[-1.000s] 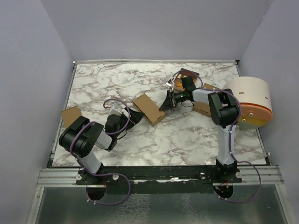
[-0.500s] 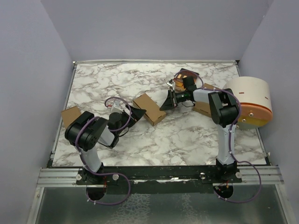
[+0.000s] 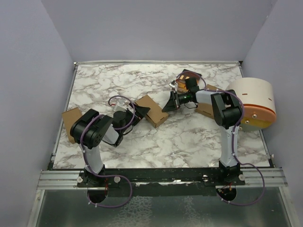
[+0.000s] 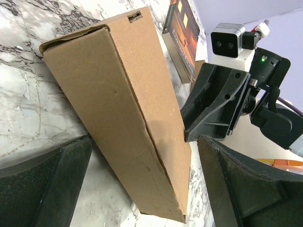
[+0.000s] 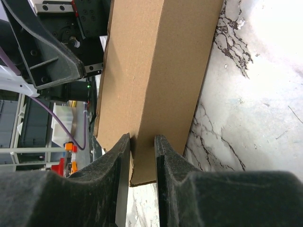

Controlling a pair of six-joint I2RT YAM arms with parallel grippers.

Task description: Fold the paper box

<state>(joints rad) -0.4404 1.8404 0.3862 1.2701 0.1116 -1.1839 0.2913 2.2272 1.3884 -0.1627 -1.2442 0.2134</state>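
**Robotics laboratory test cell, overhead and wrist views.** Two small six-joint manipulators, the left arm and the right arm, are bolted side by side to an aluminium rail at the near edge of a marble-patterned table. Exposed purple cables loop from their bases, and plain lilac partition walls close the bench in on three sides. A boxed camera module with a lit green indicator, mounted at the right arm's wrist, marks the arrangement as an instrumented research bench and not a home, shop or office.
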